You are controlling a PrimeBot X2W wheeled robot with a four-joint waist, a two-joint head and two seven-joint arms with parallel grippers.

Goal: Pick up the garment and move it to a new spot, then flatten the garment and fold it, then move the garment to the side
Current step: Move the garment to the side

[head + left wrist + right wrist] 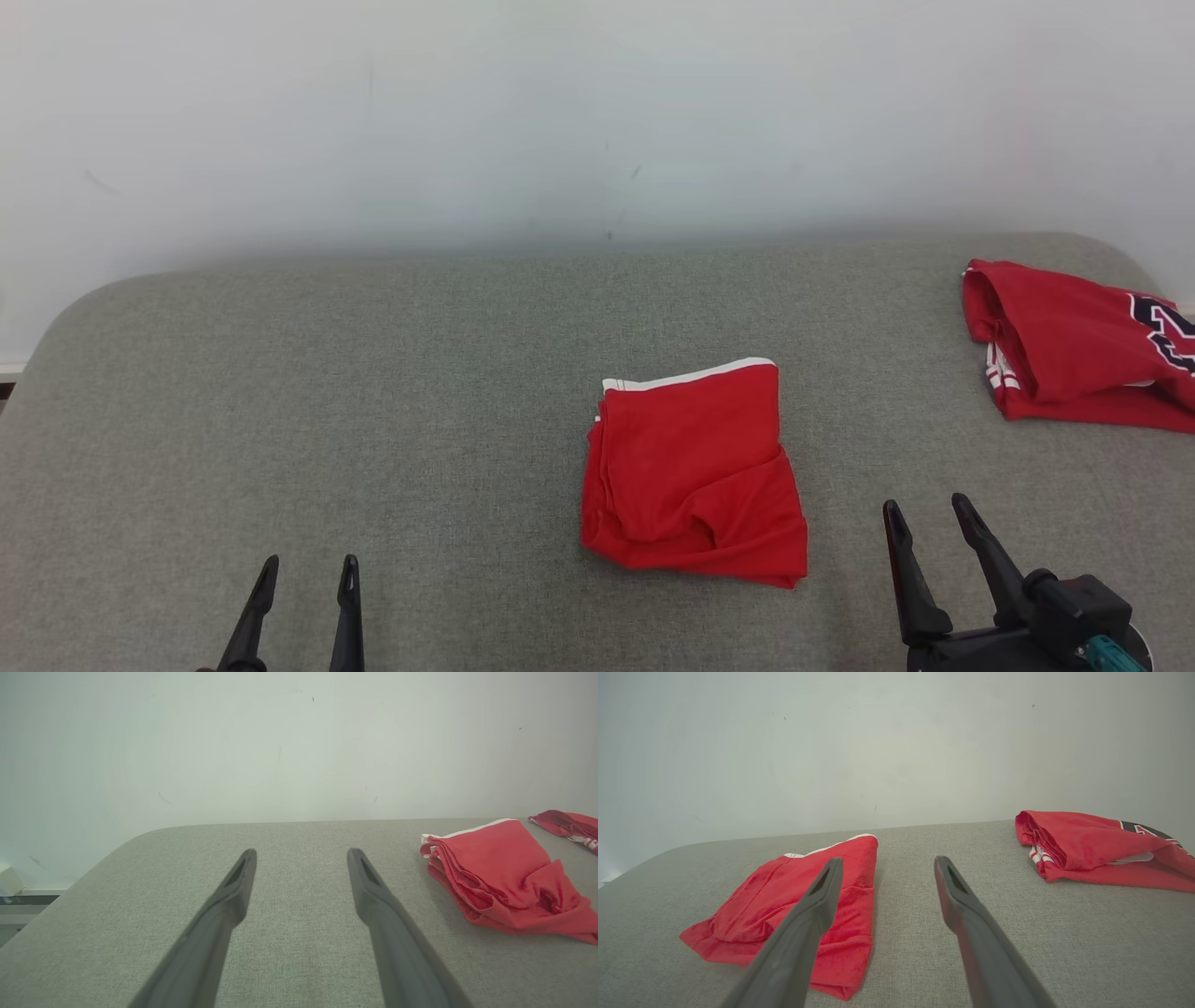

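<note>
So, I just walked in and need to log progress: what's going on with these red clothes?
A two-armed robot is working on a folded red garment, which lies in a rough square near the middle of the grey padded surface. Nothing holds it: the left jaws and the right jaws both stand open and empty, the right jaws just to its right. A second red garment with dark lettering lies at the far right. Folding looks done; moving it aside appears to be left.
</note>
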